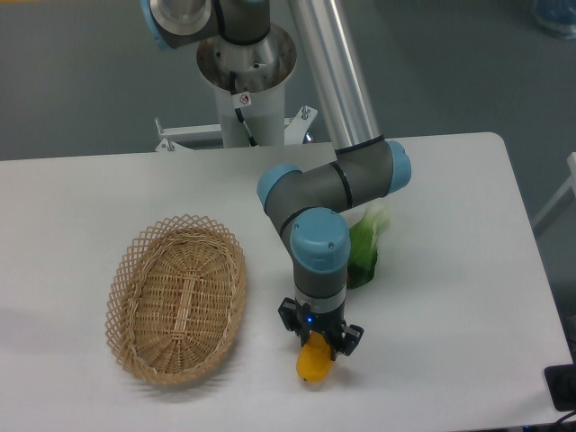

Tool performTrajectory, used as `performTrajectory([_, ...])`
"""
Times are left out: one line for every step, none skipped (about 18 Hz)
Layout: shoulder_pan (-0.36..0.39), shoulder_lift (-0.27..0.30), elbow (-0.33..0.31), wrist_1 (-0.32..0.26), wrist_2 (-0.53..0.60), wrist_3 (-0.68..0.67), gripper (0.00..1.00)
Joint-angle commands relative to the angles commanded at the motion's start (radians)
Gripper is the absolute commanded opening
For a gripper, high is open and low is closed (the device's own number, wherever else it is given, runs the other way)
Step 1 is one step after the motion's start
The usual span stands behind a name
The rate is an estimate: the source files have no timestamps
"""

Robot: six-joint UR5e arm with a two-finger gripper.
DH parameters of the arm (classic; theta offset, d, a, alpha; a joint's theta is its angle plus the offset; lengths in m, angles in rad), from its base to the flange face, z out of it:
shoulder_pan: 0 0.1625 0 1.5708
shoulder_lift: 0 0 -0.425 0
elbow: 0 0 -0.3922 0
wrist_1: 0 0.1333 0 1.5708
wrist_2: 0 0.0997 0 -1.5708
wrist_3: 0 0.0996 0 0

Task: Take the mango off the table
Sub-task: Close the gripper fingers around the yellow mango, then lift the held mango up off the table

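The mango [314, 363] is a yellow-orange oval fruit on the white table [450, 297], near the front edge, right of the wicker basket. My gripper [319, 346] points straight down right over the mango's upper end, its dark fingers straddling the fruit. The gripper body hides the fingertips, so I cannot tell whether they press on the mango or stand apart from it. The mango's lower end appears to touch the table.
An empty oval wicker basket [178, 298] lies left of the gripper. A green leafy vegetable [367, 247] lies just behind the arm's wrist. The table's front edge is close below the mango. The arm's base column [245, 85] stands at the back.
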Motion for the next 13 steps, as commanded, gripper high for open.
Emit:
performTrajectory([0.000, 0.006, 0.000, 0.000, 0.000, 0.000, 0.43])
performTrajectory([0.000, 0.014, 0.003, -0.002, -0.005, -0.003, 0.43])
performTrajectory([0.002, 0.024, 0.006, 0.000, -0.009, -0.012, 0.43])
performTrajectory([0.006, 0.041, 0.014, 0.000, -0.017, -0.037, 0.43])
performTrajectory([0.012, 0.060, 0.026, -0.002, -0.040, -0.073, 0.43])
performTrajectory([0.021, 0.072, 0.041, -0.002, -0.076, -0.109, 0.44])
performTrajectory([0.029, 0.093, 0.049, -0.005, -0.118, -0.123, 0.44])
performTrajectory([0.038, 0.124, 0.049, -0.006, -0.148, -0.127, 0.45])
performTrajectory([0.047, 0.161, 0.040, -0.011, -0.170, -0.135, 0.45])
performTrajectory([0.051, 0.199, 0.034, -0.015, -0.187, -0.144, 0.45])
performTrajectory([0.052, 0.230, 0.022, -0.017, -0.205, -0.161, 0.45])
performTrajectory([0.051, 0.253, 0.008, -0.017, -0.225, -0.184, 0.45])
performTrajectory([0.049, 0.279, -0.004, -0.020, -0.232, -0.196, 0.45])
